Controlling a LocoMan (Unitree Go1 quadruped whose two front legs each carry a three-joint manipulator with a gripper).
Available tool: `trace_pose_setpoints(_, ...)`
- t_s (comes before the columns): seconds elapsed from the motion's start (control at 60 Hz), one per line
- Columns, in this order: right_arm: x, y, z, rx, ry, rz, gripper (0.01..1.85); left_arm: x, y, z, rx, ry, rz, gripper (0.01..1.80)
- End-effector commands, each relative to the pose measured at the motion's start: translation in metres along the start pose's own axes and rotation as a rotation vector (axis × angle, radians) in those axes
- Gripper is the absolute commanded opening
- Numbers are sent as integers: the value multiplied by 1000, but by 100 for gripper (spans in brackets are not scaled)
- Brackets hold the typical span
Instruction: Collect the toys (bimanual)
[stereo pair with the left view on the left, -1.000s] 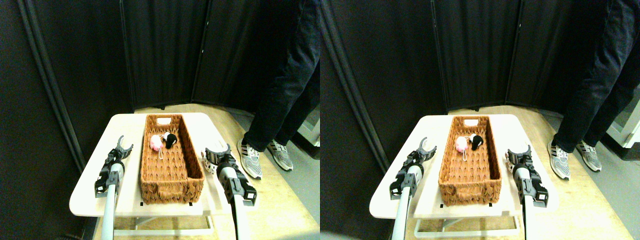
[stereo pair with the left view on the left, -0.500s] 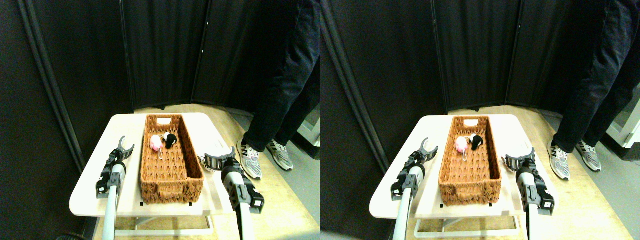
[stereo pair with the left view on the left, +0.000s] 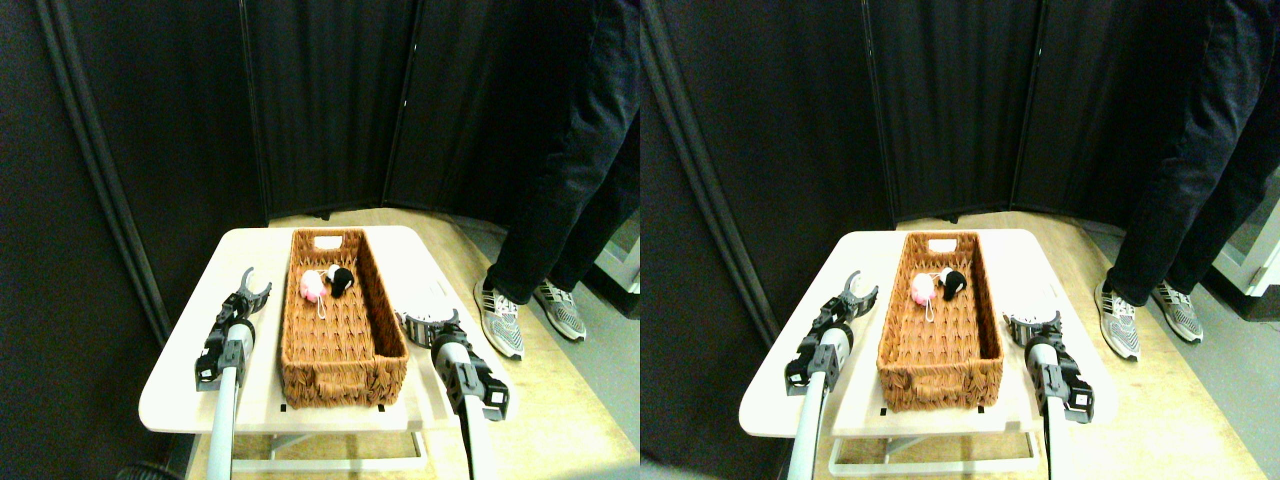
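A pink toy (stereo pair with the left view on the left: 311, 287) and a black-and-white toy (stereo pair with the left view on the left: 341, 281) lie side by side in the far half of the brown wicker basket (stereo pair with the left view on the left: 344, 368), which stands lengthwise in the middle of the pale table (stereo pair with the left view on the left: 180, 385). Left of the basket, my left gripper (stereo pair with the left view on the left: 252, 289) is open and empty over the table top. My right gripper (stereo pair with the left view on the left: 429, 323) is close to the basket's right wall with its jaws spread wide. Something pale shows between them, but I cannot tell whether it is a toy or the table.
A person stands at the right with dark trouser legs (stereo pair with the left view on the left: 570, 160) and striped sneakers (stereo pair with the left view on the left: 503, 318) close to the table's right edge. Dark curtains close off the back and left. Wooden floor lies beyond the table.
My right gripper has drifted left toward the basket's right wall and a little nearer, with its jaws spread wider than a second ago. The left gripper has barely shifted. The toys in the basket are unmoved.
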Motion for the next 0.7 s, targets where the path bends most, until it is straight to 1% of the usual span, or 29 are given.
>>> trace_pose_setpoints(0.017,9,-3,-1,-20,-8,-10,79,2,-9,0,13,-8,-38,34)
trace_pose_setpoints(0.083,13,-6,0,-4,-16,-35,76,3,-10,0,24,-6,-40,34)
trace_pose_setpoints(0.183,19,-8,2,-9,-21,-37,73,4,-11,0,6,-5,-34,34)
trace_pose_setpoints(0.217,22,-9,2,-1,-27,-32,66,5,-12,0,-1,-3,-31,34)
trace_pose_setpoints(0.233,22,-9,2,-1,-27,-32,66,5,-12,0,-1,-3,-31,34)
trace_pose_setpoints(0.25,22,-8,1,10,-35,-32,56,6,-12,0,-10,2,-29,35)
trace_pose_setpoints(0.267,22,-8,1,10,-35,-32,56,6,-12,0,-10,2,-29,35)
trace_pose_setpoints(0.3,22,-7,0,7,-50,-30,30,6,-13,0,-10,1,-27,35)
trace_pose_setpoints(0.317,22,-7,0,6,-53,-28,24,6,-13,0,-9,1,-28,35)
trace_pose_setpoints(0.333,21,-5,0,-4,-61,-24,13,6,-14,0,-1,1,-32,35)
trace_pose_setpoints(0.35,21,-5,0,-8,-65,-22,9,6,-14,0,3,1,-35,35)
trace_pose_setpoints(0.367,21,-5,0,-8,-65,-22,9,6,-14,0,3,1,-35,35)
trace_pose_setpoints(0.383,22,-3,1,-5,-81,-14,1,7,-14,0,17,-1,-44,35)
trace_pose_setpoints(0.483,24,2,5,4,-99,-8,1,9,-14,0,10,-2,-43,33)
trace_pose_setpoints(0.6,25,10,9,7,-81,43,1,11,-14,0,17,-2,-41,33)
trace_pose_setpoints(0.633,26,16,11,1,-76,71,1,11,-14,0,14,-11,-34,33)
trace_pose_setpoints(0.683,26,25,12,1,-79,86,1,11,-13,3,26,-10,-33,33)
trace_pose_setpoints(0.7,26,25,12,1,-79,86,1,11,-13,3,26,-10,-33,33)
